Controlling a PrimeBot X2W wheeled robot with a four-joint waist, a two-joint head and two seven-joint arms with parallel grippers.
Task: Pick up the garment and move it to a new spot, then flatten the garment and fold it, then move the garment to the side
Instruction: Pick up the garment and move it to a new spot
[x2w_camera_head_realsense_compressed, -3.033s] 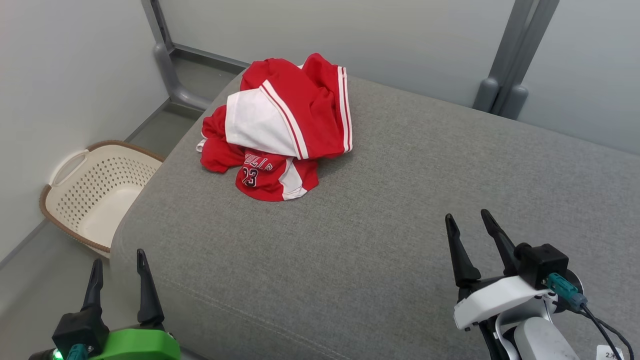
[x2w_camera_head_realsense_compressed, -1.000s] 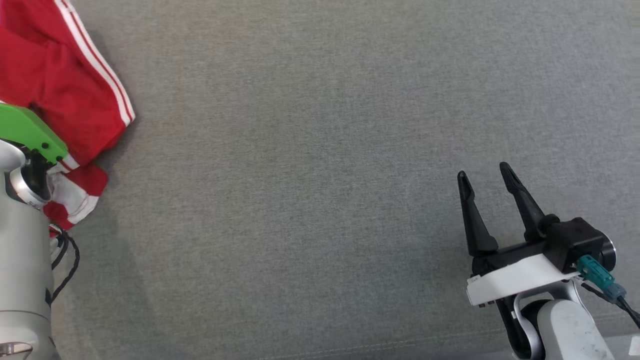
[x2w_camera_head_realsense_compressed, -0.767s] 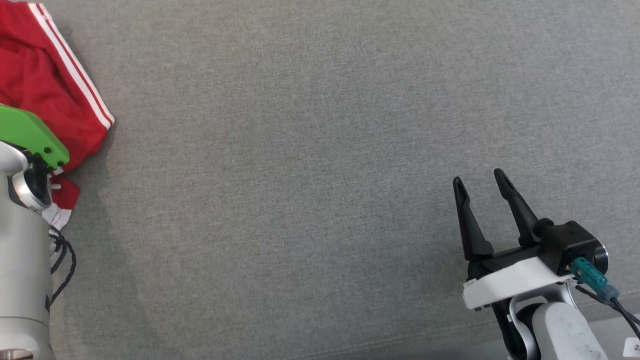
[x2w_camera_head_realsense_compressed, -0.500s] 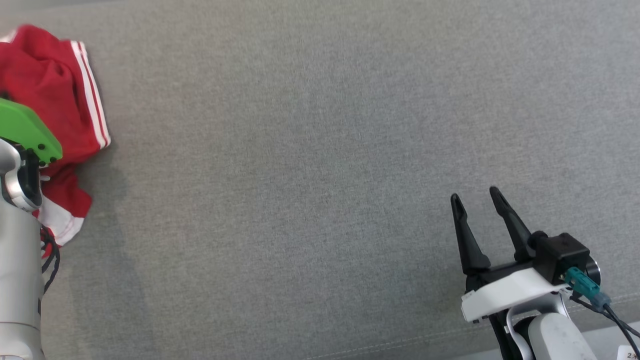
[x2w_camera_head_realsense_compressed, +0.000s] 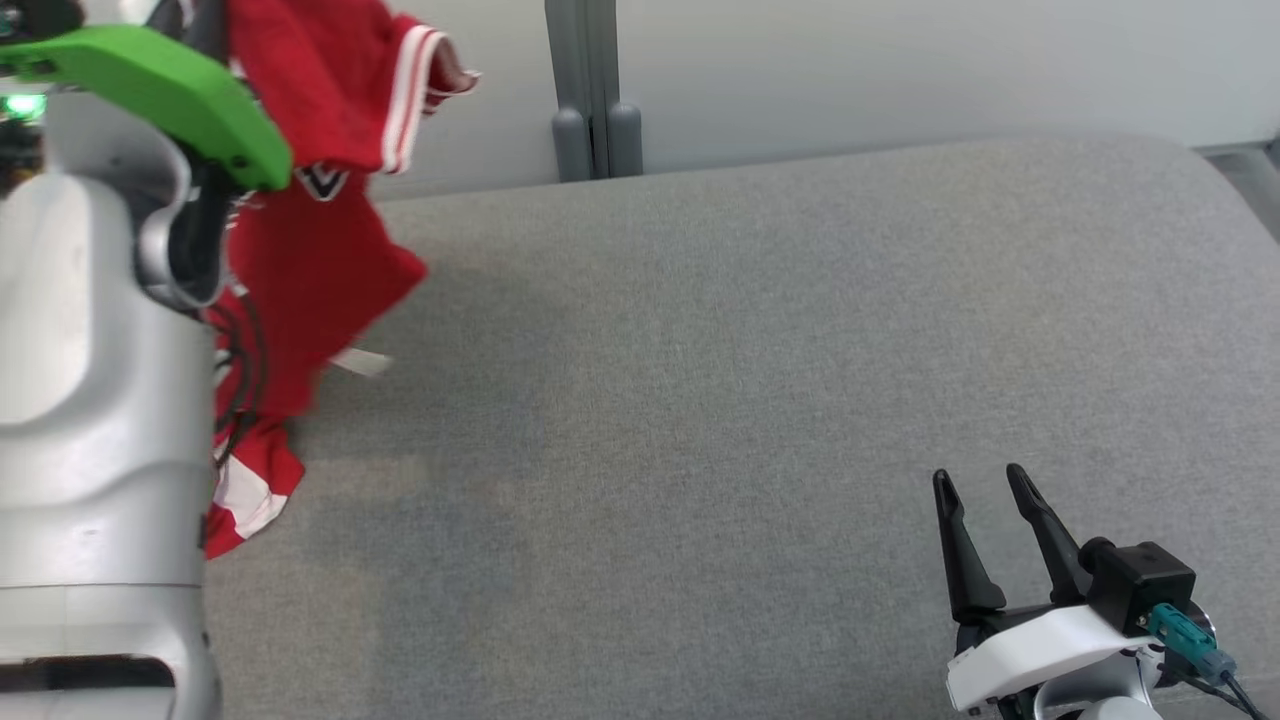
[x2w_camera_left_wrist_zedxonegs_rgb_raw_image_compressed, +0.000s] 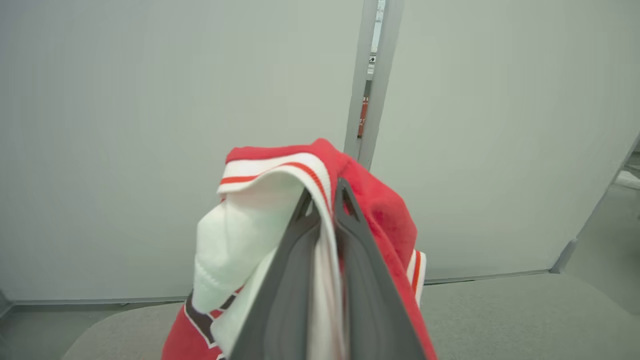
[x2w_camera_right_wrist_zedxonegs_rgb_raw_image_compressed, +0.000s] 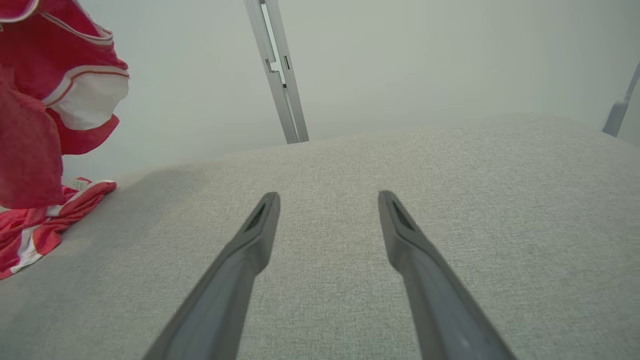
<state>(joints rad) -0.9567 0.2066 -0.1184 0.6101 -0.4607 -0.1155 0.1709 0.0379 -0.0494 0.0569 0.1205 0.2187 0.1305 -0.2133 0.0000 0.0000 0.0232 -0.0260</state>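
Left end effector (x2w_camera_left_wrist_zedxonegs_rgb_raw_image_compressed: 322, 194): my two fingers are pressed together on a fold of the garment (x2w_camera_left_wrist_zedxonegs_rgb_raw_image_compressed: 380, 215). White-trimmed cloth is pinched between them and draped over both tips.
Garment: a red jersey with white stripes. It hangs from my left end effector above the left end of the grey cushion (x2w_camera_head_realsense_compressed: 760, 400).
Garment and arm: the cloth falls below the clamped fingers and alongside my left forearm (x2w_camera_head_realsense_compressed: 100, 400), which hides part of it in the head view.
Another red garment: crumpled on the cushion, at the left of the right wrist view.
Right end effector (x2w_camera_head_realsense_compressed: 978, 475): fingers apart, nothing between them, low over the near right part of the cushion and well apart from the garment.
Backdrop: a pale wall (x2w_camera_head_realsense_compressed: 900, 60) with a grey post (x2w_camera_head_realsense_compressed: 590, 90) behind the cushion.
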